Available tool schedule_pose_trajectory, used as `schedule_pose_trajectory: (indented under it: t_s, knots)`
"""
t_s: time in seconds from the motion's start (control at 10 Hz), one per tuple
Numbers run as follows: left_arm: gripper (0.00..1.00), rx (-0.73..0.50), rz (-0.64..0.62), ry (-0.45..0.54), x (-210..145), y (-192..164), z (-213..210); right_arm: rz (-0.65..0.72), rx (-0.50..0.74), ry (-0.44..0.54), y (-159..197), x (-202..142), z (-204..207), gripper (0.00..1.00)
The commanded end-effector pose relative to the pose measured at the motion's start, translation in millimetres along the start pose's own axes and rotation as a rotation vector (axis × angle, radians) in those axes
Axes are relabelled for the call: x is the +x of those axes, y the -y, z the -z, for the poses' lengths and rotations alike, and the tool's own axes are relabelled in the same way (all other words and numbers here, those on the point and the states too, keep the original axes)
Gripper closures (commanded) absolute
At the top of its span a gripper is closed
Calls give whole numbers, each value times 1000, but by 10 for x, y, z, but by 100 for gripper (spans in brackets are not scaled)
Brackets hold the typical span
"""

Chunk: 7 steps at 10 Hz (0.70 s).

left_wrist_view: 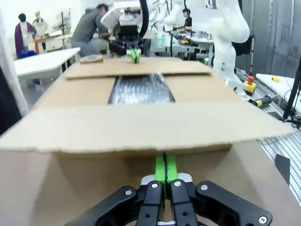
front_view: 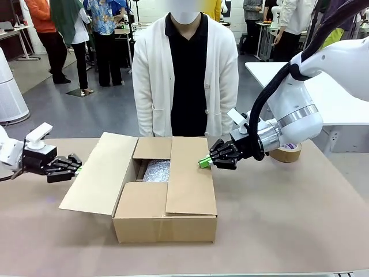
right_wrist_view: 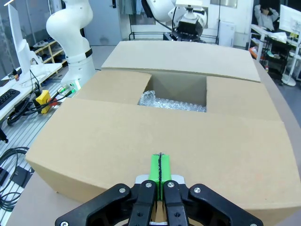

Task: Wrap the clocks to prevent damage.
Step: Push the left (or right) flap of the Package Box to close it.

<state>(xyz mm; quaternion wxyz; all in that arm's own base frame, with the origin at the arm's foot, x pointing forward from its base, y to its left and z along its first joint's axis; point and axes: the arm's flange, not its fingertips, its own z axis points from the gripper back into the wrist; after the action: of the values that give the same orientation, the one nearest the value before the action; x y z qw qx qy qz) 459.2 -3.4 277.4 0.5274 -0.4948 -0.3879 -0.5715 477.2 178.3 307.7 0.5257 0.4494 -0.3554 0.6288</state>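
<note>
brown table (front_view: 288,219) carries an open cardboard box (front_view: 167,222) with bubble wrap (front_view: 157,171) inside. left gripper (front_view: 78,168) pressed closed, empty, just beside its left flap (front_view: 98,176); right gripper (front_view: 203,163) closed, empty, at the right flap (front_view: 190,179).

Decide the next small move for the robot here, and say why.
Probably the shut left gripper nudges the left flap up and over: it lies spread outward, while the right flap is already folded in beside the bubble wrap.

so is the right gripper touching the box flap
Cannot tell. Front view puts the right gripper at the edge of the folded flap; right wrist view shows neither contact nor gap.
</note>
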Motion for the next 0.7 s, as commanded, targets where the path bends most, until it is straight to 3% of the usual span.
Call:
schedule_pose_trajectory:
  t_s: [0.0, 0.2, 0.6]
  knots:
    - [100, 31, 92, 79, 248, -65, 60, 9, -4, -7, -6, -45, 31, 99]
    - [100, 28, 108, 130, 484, -149, 125, 9, -4, -7, -6, -45, 31, 99]
    - [100, -4, 116, 74, 616, -228, 371, 9, -4, -7, -6, -45, 31, 99]
